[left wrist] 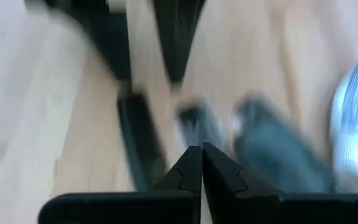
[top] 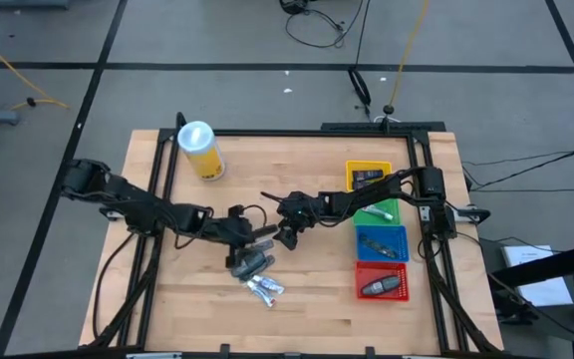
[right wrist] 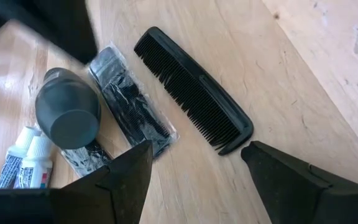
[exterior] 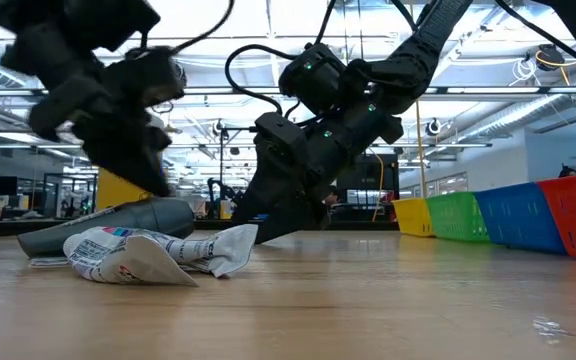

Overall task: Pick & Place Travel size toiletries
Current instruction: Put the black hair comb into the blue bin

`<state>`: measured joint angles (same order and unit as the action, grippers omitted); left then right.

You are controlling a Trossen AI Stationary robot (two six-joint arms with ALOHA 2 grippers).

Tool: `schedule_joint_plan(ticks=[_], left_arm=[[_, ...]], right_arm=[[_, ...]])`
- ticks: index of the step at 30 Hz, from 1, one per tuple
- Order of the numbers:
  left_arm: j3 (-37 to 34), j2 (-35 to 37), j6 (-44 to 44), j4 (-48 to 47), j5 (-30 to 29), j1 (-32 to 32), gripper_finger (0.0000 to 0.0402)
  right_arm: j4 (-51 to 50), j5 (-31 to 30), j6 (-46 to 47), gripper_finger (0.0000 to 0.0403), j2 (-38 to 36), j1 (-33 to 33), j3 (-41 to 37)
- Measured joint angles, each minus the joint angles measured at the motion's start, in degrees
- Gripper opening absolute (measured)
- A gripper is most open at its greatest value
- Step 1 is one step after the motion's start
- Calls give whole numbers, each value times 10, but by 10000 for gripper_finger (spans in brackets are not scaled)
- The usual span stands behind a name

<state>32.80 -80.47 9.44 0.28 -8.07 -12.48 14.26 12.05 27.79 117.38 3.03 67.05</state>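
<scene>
The travel size toiletries lie in a cluster at the table's middle. They are a black comb (right wrist: pixel 191 87), two wrapped black items (right wrist: pixel 129 102), a dark grey bottle (right wrist: pixel 67 112) lying on its side, and two white tubes (right wrist: pixel 27 158). In the high view the cluster (top: pixel 255 271) lies just near-side of both grippers. My left gripper (left wrist: pixel 201 155) is shut with nothing between its fingers and hangs above the items. My right gripper (right wrist: pixel 197 168) stands open over the table just beside the black comb's end.
A yellow canister with a white lid (top: pixel 199 150) stands at the far left. Yellow (top: pixel 367 166), green (top: pixel 395 211), blue (top: pixel 403 242) and red (top: pixel 362 281) trays line the right side, some with items in them. Bare wood lies along the near edge.
</scene>
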Motion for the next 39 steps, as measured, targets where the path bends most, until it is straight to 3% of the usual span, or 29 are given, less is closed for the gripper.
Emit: schedule_joint_plan(ticks=[3,7,18,30,33,39], left_arm=[[29,18,35,-140,0,0,5],[15,16,63,-212,0,0,7],[-82,10,24,-17,-23,23,4],[-89,2,-32,66,-22,52,5],[-85,0,-32,57,-25,54,4],[-46,33,-7,-68,10,45,5]], right_arm=[[1,0,3,254,0,0,0],[2,0,4,254,0,0,0],[5,2,31,254,0,12,0],[5,2,29,254,-1,24,0],[5,2,29,254,-1,26,0],[-2,2,37,254,-1,37,1]])
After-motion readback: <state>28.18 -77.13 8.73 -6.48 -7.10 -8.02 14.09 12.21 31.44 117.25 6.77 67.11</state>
